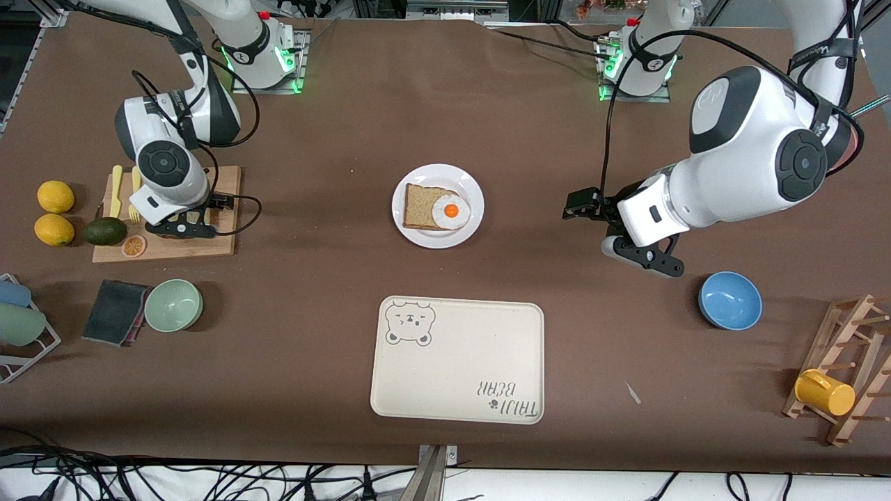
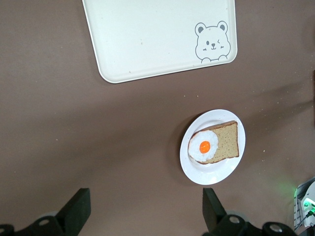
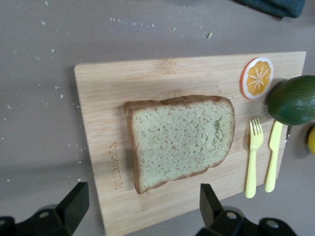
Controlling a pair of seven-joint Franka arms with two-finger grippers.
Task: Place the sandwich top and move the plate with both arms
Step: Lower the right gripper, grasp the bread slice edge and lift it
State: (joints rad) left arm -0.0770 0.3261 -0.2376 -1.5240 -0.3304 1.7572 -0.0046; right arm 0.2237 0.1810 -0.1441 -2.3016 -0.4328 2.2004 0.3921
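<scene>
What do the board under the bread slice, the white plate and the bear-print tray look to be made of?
Cutting board: looks like bamboo or light wood, matte, with visible grain strips and an engraved mark.
Plate: smooth, plain white, ceramic or plastic; cannot tell which.
Bear-print tray: matte cream, rounded corners, printed bear; probably moulded plastic or a fibre composite.
</scene>
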